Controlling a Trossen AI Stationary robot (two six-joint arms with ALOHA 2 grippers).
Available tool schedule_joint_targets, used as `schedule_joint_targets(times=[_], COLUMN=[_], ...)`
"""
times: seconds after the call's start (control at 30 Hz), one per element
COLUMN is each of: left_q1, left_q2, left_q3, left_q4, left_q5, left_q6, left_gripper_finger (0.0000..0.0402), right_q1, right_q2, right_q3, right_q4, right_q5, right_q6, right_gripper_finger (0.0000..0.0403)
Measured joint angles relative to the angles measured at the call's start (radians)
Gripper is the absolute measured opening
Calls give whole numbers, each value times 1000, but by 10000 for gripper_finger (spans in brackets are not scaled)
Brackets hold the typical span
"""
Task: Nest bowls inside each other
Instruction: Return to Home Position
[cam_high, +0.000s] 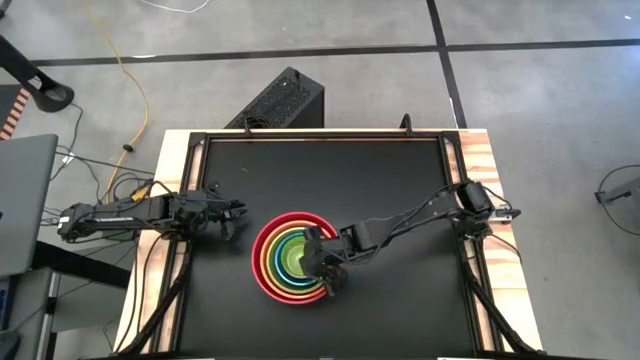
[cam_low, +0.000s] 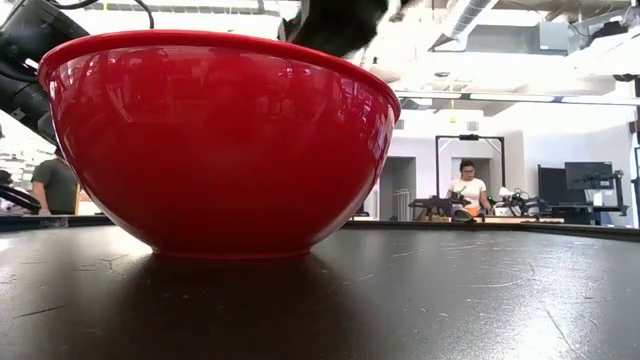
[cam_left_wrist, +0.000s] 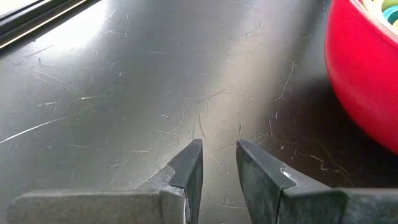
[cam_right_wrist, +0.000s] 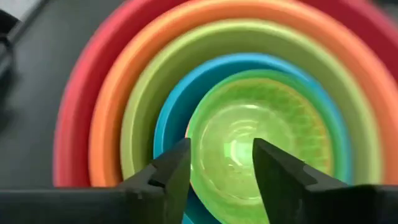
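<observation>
Several bowls sit nested, one inside the other, near the middle of the black table. The red bowl (cam_high: 262, 262) (cam_low: 220, 140) is outermost and rests on its base. Inside it are orange (cam_right_wrist: 106, 124), lime green (cam_right_wrist: 140, 106) and blue (cam_right_wrist: 171, 106) bowls, with the smallest bright green bowl (cam_right_wrist: 249, 134) in the centre. My right gripper (cam_high: 318, 262) (cam_right_wrist: 217, 168) hovers open over the nest's right side, fingers either side of the green bowl's near part as seen from above. My left gripper (cam_high: 238, 212) (cam_left_wrist: 219, 158) waits left of the red bowl (cam_left_wrist: 367, 68), low over the table, with a narrow gap between its fingers.
A black box (cam_high: 280, 100) stands beyond the table's far edge. Raised black rails (cam_high: 320, 135) frame the tabletop. Bare table lies right of and beyond the bowls. In the low view, a person (cam_low: 466, 185) sits in the room behind.
</observation>
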Motion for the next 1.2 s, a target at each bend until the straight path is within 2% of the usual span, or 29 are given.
schedule_joint_targets(times=[0.17,0.33,0.43,0.53,0.63,0.73,1.0,1.1,1.2], left_q1=[0,0,0,0,0,0,0,0,0], left_q2=[0,0,0,0,0,0,0,0,0], left_q3=[0,0,0,0,0,0,0,0,0], left_q4=[0,0,0,0,0,0,0,0,0], left_q5=[0,0,0,0,0,0,0,0,0], left_q6=[0,0,0,0,0,0,0,0,0], left_gripper_finger=[87,87,87,87,87,87,87,87,87], right_q1=[-2,-2,-2,-2,-6,-17,-22,-23,-22], right_q2=[0,-5,-43,-129,-274,-477,-1033,-1179,-1290], right_q3=[171,338,352,288,139,-98,-792,-988,-1126], right_q4=[-192,-504,-675,-732,-680,-530,183,399,510], right_q5=[0,-2,-5,-6,-5,-5,-1,1,0], right_q6=[11,-25,-20,2,31,62,161,181,203], right_gripper_finger=[206,199,188,172,154,134,98,93,90])
